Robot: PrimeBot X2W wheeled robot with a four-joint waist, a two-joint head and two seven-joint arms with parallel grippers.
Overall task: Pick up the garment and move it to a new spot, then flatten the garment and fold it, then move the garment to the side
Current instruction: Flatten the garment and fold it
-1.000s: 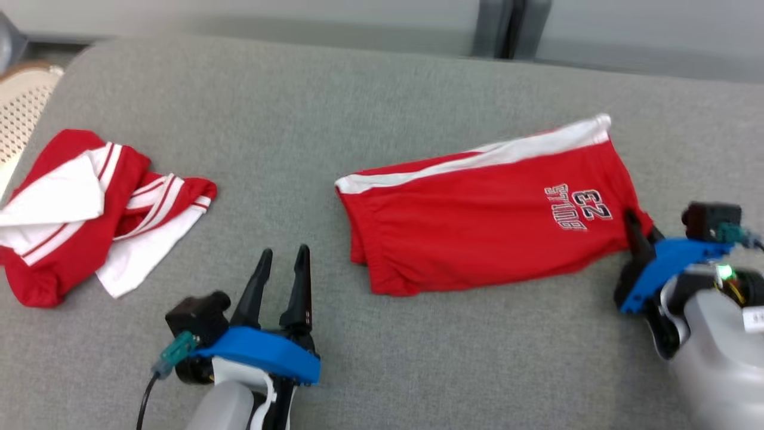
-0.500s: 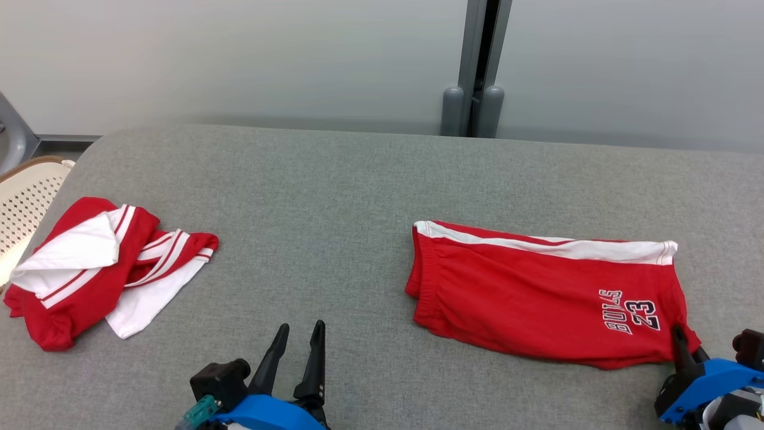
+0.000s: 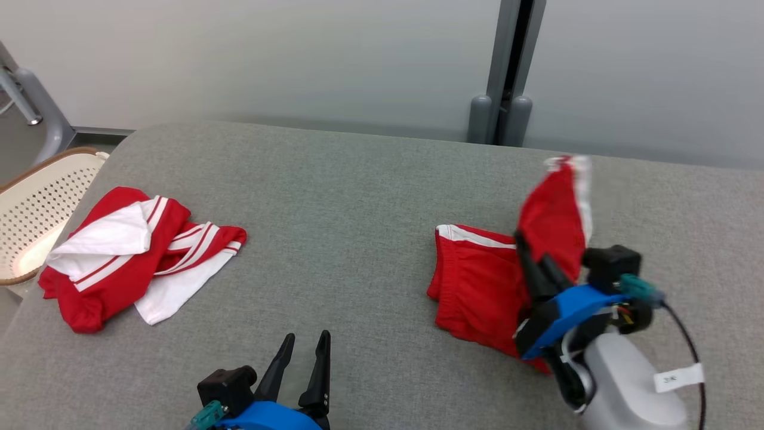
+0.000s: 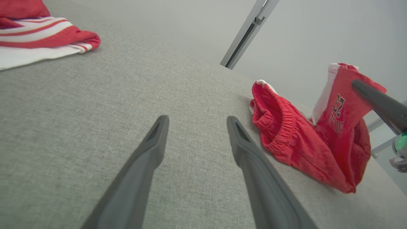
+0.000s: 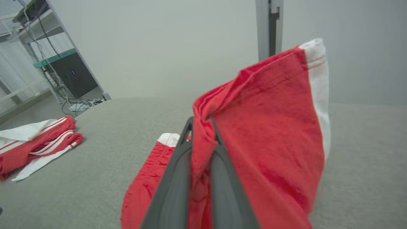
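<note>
Now the right gripper (image 3: 528,257) is clamped on the hem end of the red basketball shorts (image 3: 471,280), its two dark fingers pinched together with a fold of cloth between them. A second ago the shorts lay flat at full length with that gripper low at their near hem corner. Since then the printed leg end has come up and stands raised above the middle, while the waistband end lies on the grey table (image 3: 334,197). The head camera has also shifted, so only the garment's shape can be compared. This looks like the fold under way, with the hem being carried over towards the waistband.

The shorts are a soft, limp knit. They have a gathered elastic waistband, a white side stripe and stitched-looking lettering with a 23. The table covering is a coarse, felt-like grey weave with a rounded corner.

The left gripper (image 3: 305,346) hovers low over bare table, its fingers apart and holding nothing, well apart from the shorts. A crumpled red-and-white jersey (image 3: 131,251) lies at the far left, near a perforated cream basket (image 3: 36,203).
</note>
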